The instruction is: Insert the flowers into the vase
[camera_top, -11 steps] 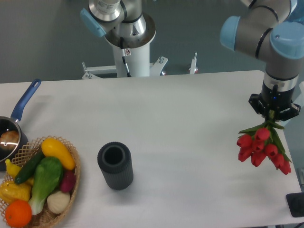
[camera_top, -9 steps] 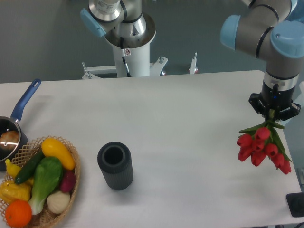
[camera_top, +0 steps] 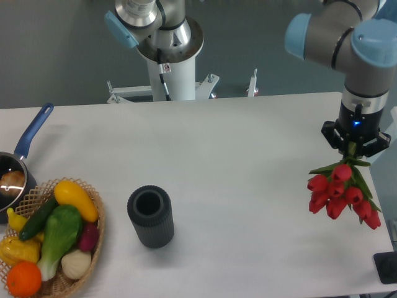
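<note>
Rose slightly since the earlier frames, gripper (camera_top: 355, 148) and tulip bunch (camera_top: 342, 192) together, drifting a touch left and up at the right edge of the table (camera_top: 248, 186); otherwise nothing stirred. Nearest the camera, at lower left: wicker basket (camera_top: 96, 233) heaped with a yellow squash, a dark courgette, a green leafy vegetable, an orange and other produce, unmoved. Just right of it, standing upright and alone on the white surface: dark ribbed vase (camera_top: 151, 217), round mouth open and empty, well apart from the bunch. Further back on the left edge: blue-handled saucepan (camera_top: 18, 167), touching the basket's rim or very near it. At the right: red blooms hanging heads-down, green leaves splayed above them, stems running up into the gripper, fingers clamped on the stems. Behind all: white pedestal (camera_top: 173, 68) of the arm's base beyond the far table edge. Judged from the small climb: lift phase under way, bunch apparently clear of the table, transport across to the vase not yet begun. Judged also: blooms lowest and stems uppermost, so a turn of the wrist or a stem-first approach likely needed before entry; bunch wider than the mouth, so careful centring called for.
</note>
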Controlling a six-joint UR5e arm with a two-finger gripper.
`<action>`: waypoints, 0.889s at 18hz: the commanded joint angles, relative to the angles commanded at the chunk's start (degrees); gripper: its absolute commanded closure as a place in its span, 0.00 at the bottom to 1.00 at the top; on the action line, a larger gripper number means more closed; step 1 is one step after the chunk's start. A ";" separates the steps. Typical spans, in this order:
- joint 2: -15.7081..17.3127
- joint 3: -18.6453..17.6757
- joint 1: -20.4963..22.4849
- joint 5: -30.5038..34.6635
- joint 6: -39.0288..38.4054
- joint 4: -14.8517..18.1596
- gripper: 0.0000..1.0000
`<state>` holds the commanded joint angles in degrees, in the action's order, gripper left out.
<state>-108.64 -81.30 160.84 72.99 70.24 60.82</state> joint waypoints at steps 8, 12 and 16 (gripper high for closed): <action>3.70 -0.88 -1.32 -29.09 -10.55 -0.70 1.00; 3.96 -2.20 -1.76 -42.03 -11.53 -1.58 1.00; 4.22 -4.30 -3.08 -53.54 -12.32 -3.86 1.00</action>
<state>-104.42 -85.60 157.76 19.45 57.92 56.96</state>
